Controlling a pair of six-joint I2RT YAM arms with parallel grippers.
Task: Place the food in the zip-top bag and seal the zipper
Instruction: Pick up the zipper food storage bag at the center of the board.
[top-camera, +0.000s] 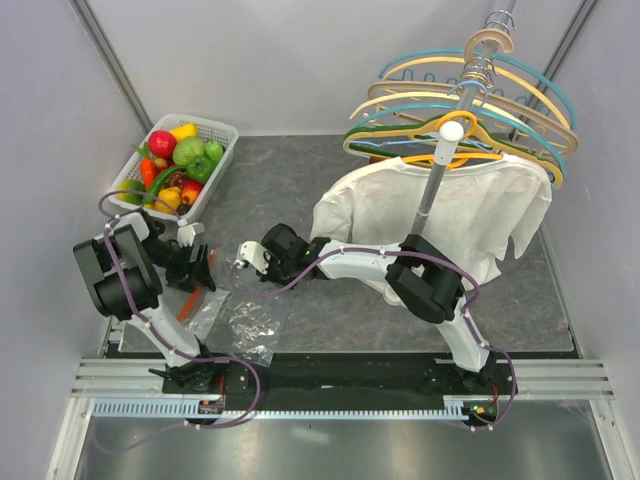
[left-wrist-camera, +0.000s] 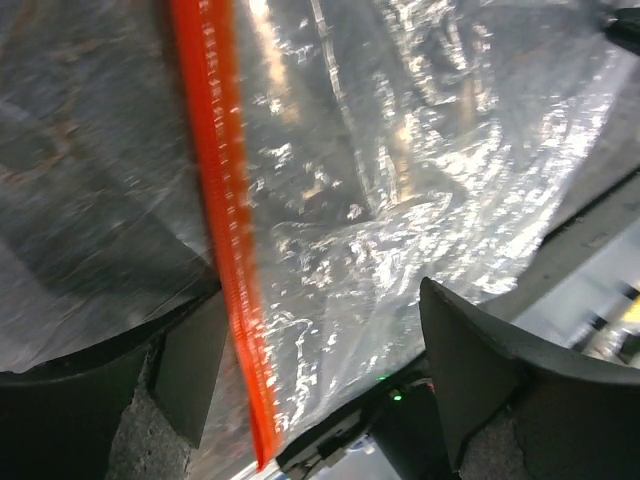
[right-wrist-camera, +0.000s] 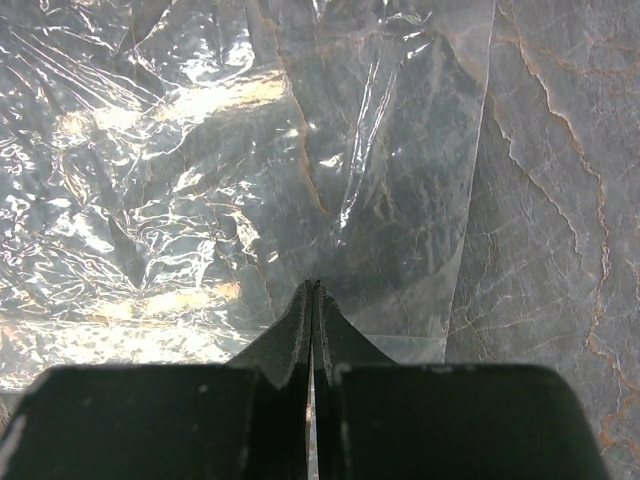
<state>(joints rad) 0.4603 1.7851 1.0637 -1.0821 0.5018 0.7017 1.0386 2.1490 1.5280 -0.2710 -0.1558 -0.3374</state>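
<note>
Spread astride the zipper (left-wrist-camera: 225, 230) of the bag (top-camera: 250, 320) lying on the table (top-camera: 300, 180), the left gripper (left-wrist-camera: 315, 320) might pinch both layers shut, while the right gripper (right-wrist-camera: 312, 295) sits pressed together at the bag's edge.

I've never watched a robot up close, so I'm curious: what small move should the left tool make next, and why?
Probably close the left tool on the zipper. It stands open astride that red strip of the zip-top bag, and the food lies in the white basket, so the bag's mouth likely needs holding first.
</note>
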